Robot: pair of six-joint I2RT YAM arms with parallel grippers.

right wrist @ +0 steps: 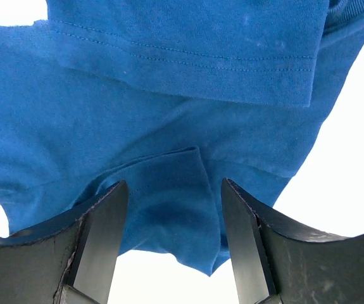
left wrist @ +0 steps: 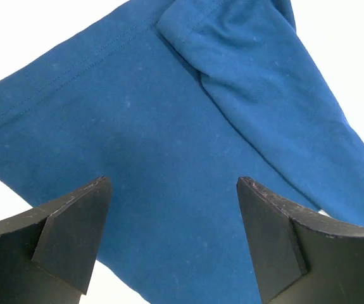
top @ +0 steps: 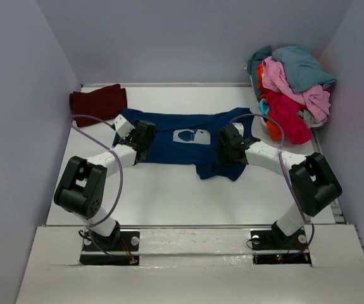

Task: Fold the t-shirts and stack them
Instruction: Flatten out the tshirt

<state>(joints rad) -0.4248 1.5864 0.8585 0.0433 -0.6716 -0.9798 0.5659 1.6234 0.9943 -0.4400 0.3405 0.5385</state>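
A navy blue t-shirt (top: 169, 147) with a pale print (top: 191, 135) lies spread across the middle of the table, its lower right corner bunched. My left gripper (top: 145, 140) hovers over its left part. In the left wrist view that gripper (left wrist: 172, 182) stands wide open above flat blue cloth (left wrist: 169, 114), with nothing between its fingers. My right gripper (top: 228, 144) is over the shirt's right part. In the right wrist view it (right wrist: 174, 183) is partly closed, with a fold of blue cloth (right wrist: 169, 209) between the jaws. A dark maroon t-shirt (top: 98, 99) lies folded at the back left.
A heap of crumpled t-shirts (top: 292, 92) in teal, pink, red and orange sits at the back right corner. Grey walls close in the table (top: 169, 196) on three sides. Purple cables loop over both arms.
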